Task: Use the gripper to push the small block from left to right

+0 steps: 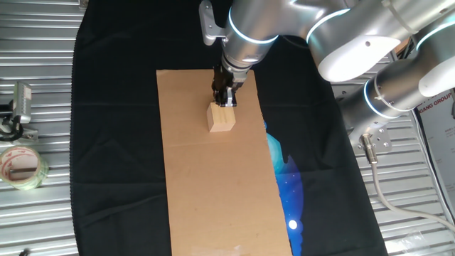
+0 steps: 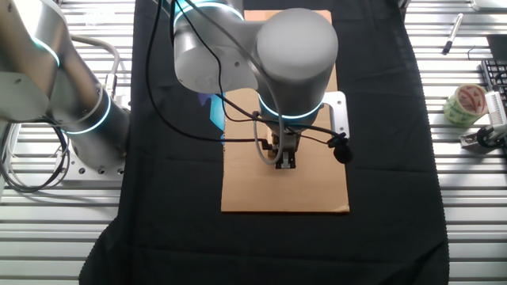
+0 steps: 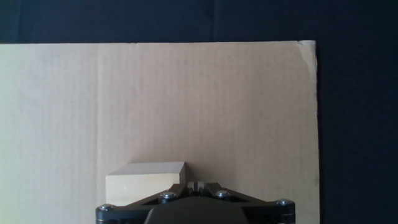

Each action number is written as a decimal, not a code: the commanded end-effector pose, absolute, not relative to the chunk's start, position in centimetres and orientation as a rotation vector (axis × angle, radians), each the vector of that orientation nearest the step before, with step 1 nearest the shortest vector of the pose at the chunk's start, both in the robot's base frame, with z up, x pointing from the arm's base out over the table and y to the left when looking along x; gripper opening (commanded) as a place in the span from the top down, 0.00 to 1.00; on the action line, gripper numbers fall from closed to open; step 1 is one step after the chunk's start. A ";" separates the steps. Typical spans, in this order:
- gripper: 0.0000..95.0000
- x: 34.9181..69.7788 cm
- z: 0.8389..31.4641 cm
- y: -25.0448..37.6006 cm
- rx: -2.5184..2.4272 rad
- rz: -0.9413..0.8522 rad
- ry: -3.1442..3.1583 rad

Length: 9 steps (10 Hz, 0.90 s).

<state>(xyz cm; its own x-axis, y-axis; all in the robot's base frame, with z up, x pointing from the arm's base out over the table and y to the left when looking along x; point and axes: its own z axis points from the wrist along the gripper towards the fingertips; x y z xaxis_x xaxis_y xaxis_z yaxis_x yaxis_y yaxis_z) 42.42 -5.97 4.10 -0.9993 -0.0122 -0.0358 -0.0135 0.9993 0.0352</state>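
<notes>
Black cloth [image 1: 114,142] covers the table. Cardboard [image 1: 213,185] lies lengthwise on it. Arm [image 1: 284,21] reaches over the sheet's far end. Gripper [image 1: 225,102] has fingers pinched together, holding nothing, tips touching the block [image 1: 221,119], which sits on the cardboard near that end.

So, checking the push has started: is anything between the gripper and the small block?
Nothing: in one fixed view the gripper sits right at the small block, seemingly touching. The hand view agrees.
</notes>
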 end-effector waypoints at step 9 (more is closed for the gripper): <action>1.00 42.3 4.1 -5.4 0.001 0.052 3.108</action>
<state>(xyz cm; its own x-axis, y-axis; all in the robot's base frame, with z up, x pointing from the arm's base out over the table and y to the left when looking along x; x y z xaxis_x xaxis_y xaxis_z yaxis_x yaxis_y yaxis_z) 42.32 -5.36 4.07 -0.9995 0.0013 -0.0327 0.0002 0.9994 0.0352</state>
